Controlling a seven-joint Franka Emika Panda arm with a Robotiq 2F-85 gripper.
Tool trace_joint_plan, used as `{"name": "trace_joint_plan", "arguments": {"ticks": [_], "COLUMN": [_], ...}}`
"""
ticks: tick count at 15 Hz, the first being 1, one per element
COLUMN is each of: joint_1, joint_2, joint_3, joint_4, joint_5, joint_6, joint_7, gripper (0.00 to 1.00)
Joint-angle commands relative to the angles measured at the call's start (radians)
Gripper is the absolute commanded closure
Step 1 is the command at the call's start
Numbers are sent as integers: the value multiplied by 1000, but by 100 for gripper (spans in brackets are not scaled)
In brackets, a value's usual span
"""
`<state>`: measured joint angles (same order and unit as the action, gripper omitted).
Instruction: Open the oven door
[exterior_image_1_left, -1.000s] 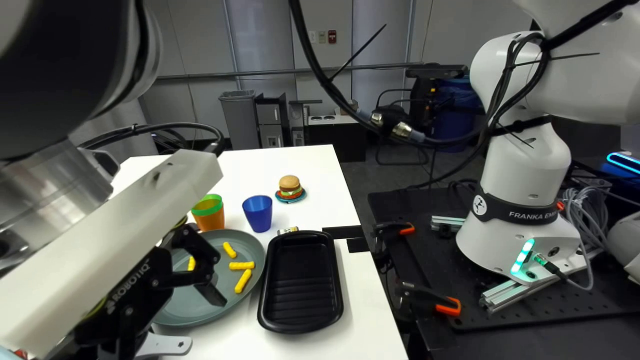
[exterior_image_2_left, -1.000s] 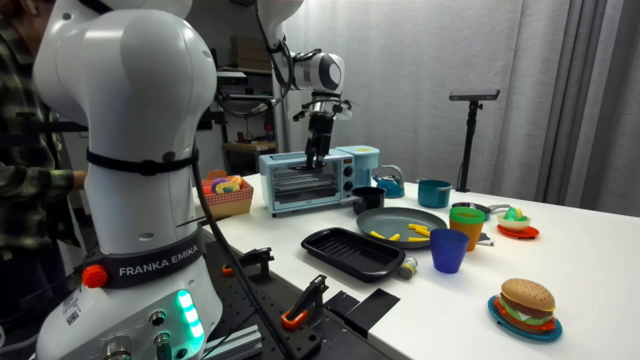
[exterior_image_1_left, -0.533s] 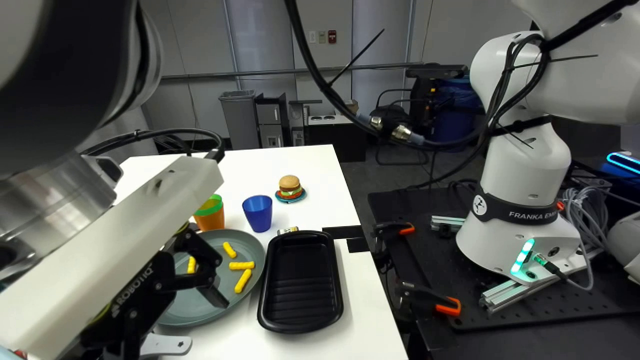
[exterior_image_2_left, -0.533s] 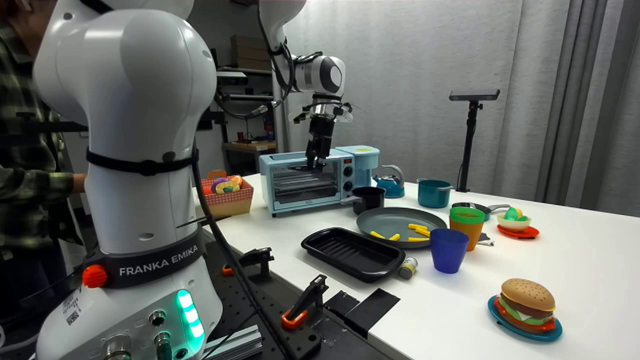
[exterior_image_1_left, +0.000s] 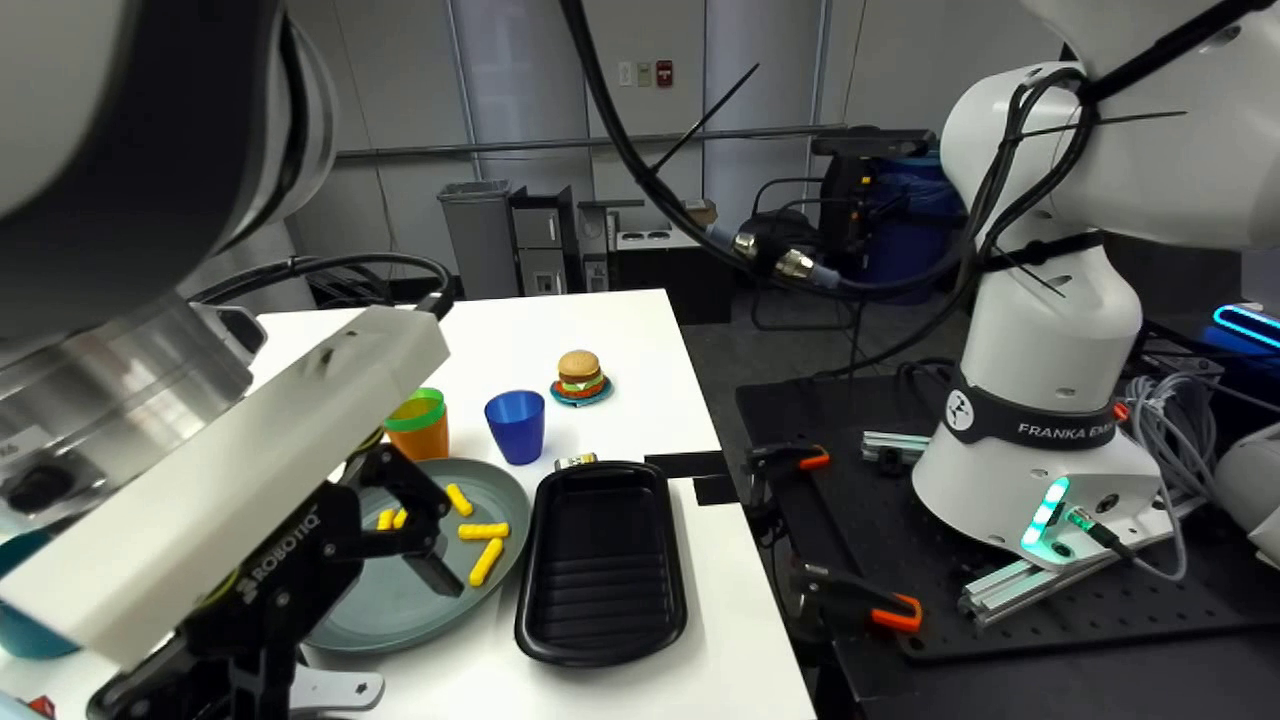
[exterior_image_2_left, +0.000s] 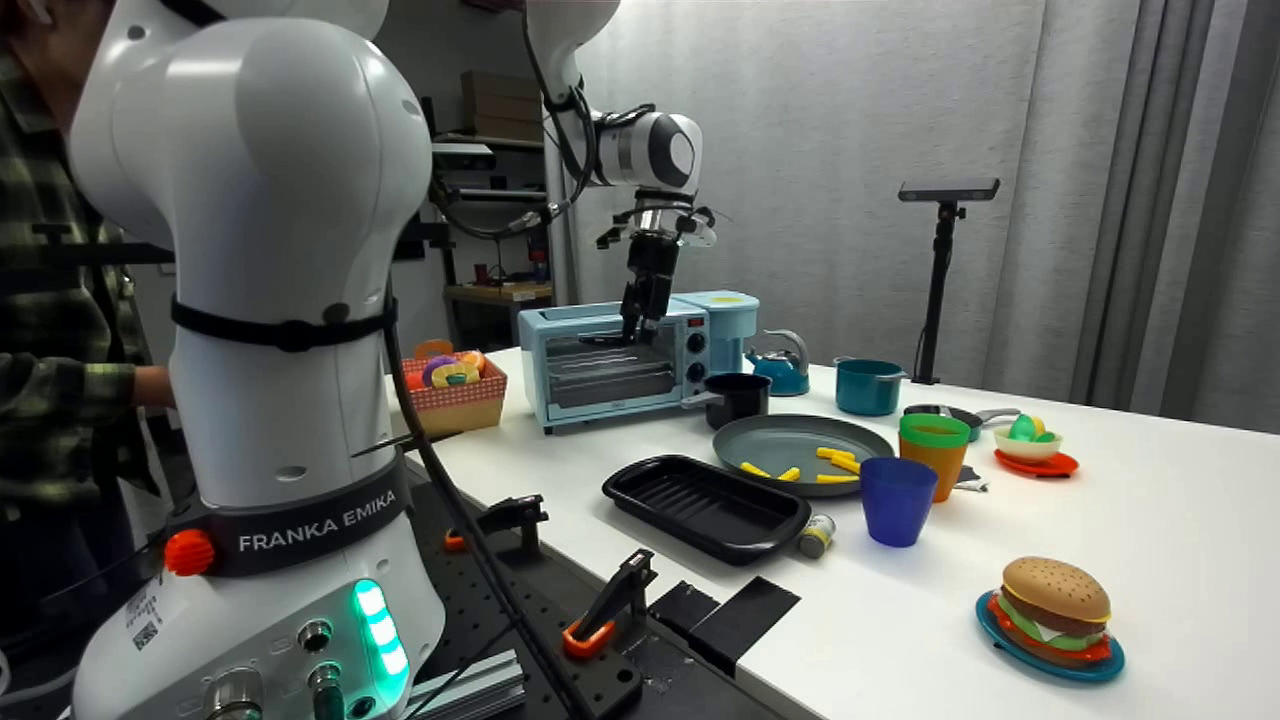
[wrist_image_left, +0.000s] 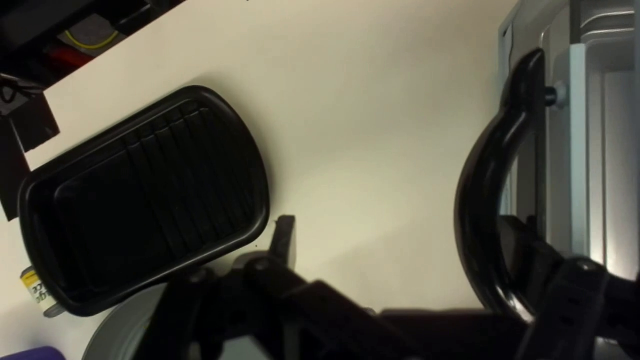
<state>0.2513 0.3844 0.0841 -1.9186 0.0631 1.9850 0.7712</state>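
Observation:
The light-blue toaster oven (exterior_image_2_left: 570, 318) stands at the back of the table. Its glass door (exterior_image_2_left: 612, 380) looks shut or nearly shut; I cannot tell if it is slightly ajar. The curved black door handle (wrist_image_left: 477, 190) is at the right of the wrist view and shows in an exterior view (exterior_image_2_left: 603, 340). My gripper (wrist_image_left: 400, 232) is open wide. One finger is behind the handle, between it and the door; the other is far out over the table side. In an exterior view my gripper (exterior_image_2_left: 638, 332) is at the door's upper part.
A black ribbed pan (wrist_image_left: 145, 200) lies in front of the oven, with a grey plate (exterior_image_2_left: 745, 440) beside it. A black pot (exterior_image_2_left: 738, 400) stands close to the oven's right front. A fruit basket (exterior_image_2_left: 455, 410) is left of the oven. Cups (exterior_image_2_left: 897, 500) are nearer.
The arm and gripper have shifted slightly to the right in both exterior views, and the gripper leans a little more. The handle seems to have shifted slightly. The table objects have not moved.

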Motion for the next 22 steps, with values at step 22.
{"name": "trace_joint_plan", "arguments": {"ticks": [22], "joint_1": [-98], "joint_2": [24], "joint_3": [-53], "joint_4": [-78], "joint_5": [86], "joint_6": [92], "joint_7": [-196], "gripper": [2]}}
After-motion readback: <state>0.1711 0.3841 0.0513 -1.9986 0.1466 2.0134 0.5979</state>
